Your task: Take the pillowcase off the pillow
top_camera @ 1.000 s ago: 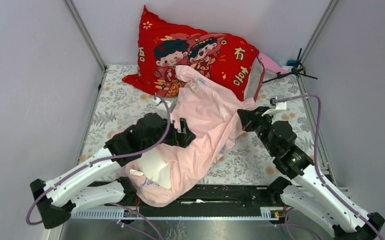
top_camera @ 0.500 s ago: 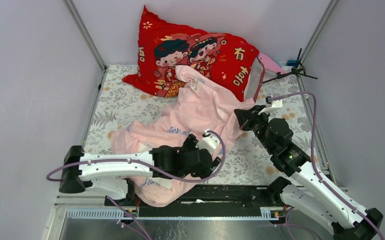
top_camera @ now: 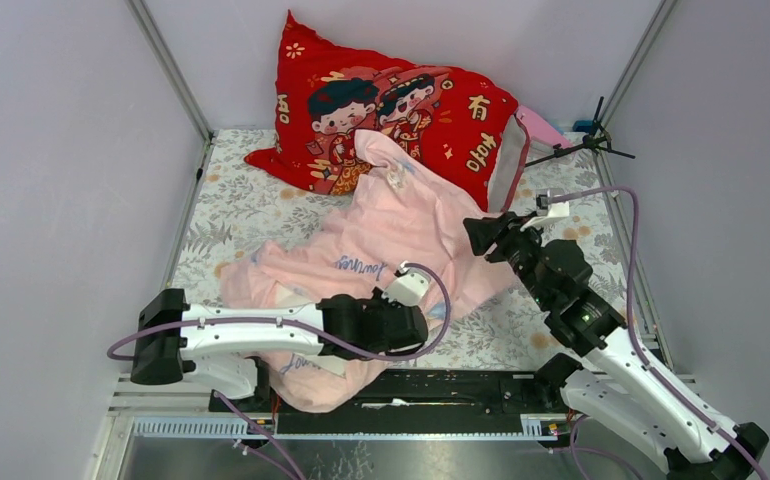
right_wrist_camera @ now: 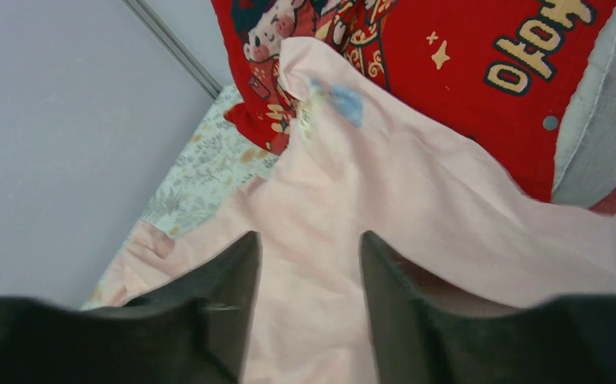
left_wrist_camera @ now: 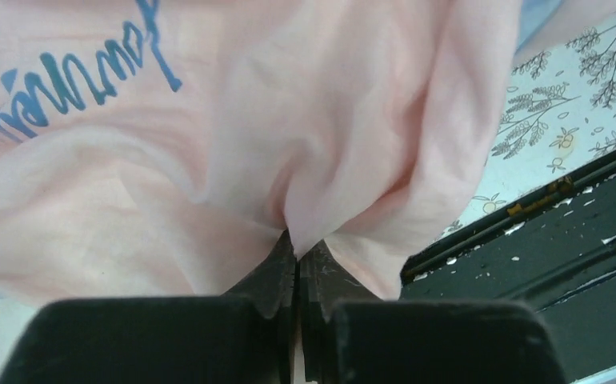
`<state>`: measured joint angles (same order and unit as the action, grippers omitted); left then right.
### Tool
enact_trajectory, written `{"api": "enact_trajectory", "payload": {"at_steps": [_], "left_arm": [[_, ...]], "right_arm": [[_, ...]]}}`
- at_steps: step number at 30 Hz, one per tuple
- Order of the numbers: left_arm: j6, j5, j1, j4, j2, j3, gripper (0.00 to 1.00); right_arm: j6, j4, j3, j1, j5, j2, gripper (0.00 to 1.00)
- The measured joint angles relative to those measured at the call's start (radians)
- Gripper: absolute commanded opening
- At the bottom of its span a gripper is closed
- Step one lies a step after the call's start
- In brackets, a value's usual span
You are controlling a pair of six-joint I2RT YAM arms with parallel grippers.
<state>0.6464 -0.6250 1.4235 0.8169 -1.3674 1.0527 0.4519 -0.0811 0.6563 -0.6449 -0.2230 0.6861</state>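
The pale pink pillowcase (top_camera: pixel 401 225) lies crumpled from the red cushion down to the table's near edge. My left gripper (top_camera: pixel 421 320) reaches in low from the left and is shut on a fold of the pillowcase (left_wrist_camera: pixel 209 144); the fabric bunches right at its closed tips (left_wrist_camera: pixel 297 250). My right gripper (top_camera: pixel 476 235) hovers at the pillowcase's right edge. Its fingers (right_wrist_camera: pixel 245 268) stand apart over the pink cloth (right_wrist_camera: pixel 385 176) with nothing pinched between them. A cream-white patch of the pillow (top_camera: pixel 299 364) shows under the left arm; the rest is hidden by fabric.
A big red cartoon-printed cushion (top_camera: pixel 391 110) leans against the back wall, with the pillowcase's far end resting on it. A floral mat (top_camera: pixel 231 215) covers the table. The black rail (top_camera: pixel 461 385) runs along the near edge. A small black stand (top_camera: pixel 586 140) is at the back right.
The left arm swung down to the near side of the pillowcase and its jaws closed on a fold. The right gripper opened and let go of the cloth's right edge.
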Motion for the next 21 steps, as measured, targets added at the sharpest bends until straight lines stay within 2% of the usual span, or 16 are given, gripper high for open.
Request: {"api": "enact_trajectory", "payload": {"at_steps": [1, 3, 9, 11, 12, 14, 15, 17, 21], "left_arm": [[-0.002, 0.000, -0.005, -0.007, 0.000, 0.000, 0.00], [-0.020, 0.012, -0.018, -0.030, 0.001, 0.000, 0.00], [-0.152, 0.143, -0.078, -0.195, 0.033, -0.009, 0.00], [-0.208, 0.206, -0.081, -0.261, 0.026, -0.005, 0.13], [-0.229, 0.230, -0.081, -0.278, 0.019, 0.002, 0.26], [-0.272, 0.300, -0.080, -0.316, -0.013, 0.036, 0.64], [-0.281, 0.325, -0.080, -0.343, -0.030, 0.055, 0.73], [-0.287, 0.335, -0.076, -0.379, -0.040, 0.072, 0.84], [-0.232, 0.296, -0.096, -0.383, 0.001, 0.047, 0.87]], "right_arm": [[-0.001, 0.000, 0.000, 0.000, 0.000, -0.010, 0.74], [-0.003, 0.001, -0.002, 0.000, -0.004, -0.041, 0.80], [-0.011, 0.044, -0.011, 0.000, -0.044, -0.146, 0.85], [-0.018, 0.056, -0.011, 0.000, -0.063, -0.172, 0.85], [-0.022, 0.061, -0.010, 0.000, -0.072, -0.185, 0.85], [-0.031, 0.080, -0.010, 0.000, -0.084, -0.197, 0.88], [-0.034, 0.089, -0.010, 0.000, -0.087, -0.198, 0.90], [-0.039, 0.109, -0.010, 0.000, -0.091, -0.190, 0.94], [-0.041, 0.118, -0.010, 0.001, -0.072, -0.125, 1.00]]}}
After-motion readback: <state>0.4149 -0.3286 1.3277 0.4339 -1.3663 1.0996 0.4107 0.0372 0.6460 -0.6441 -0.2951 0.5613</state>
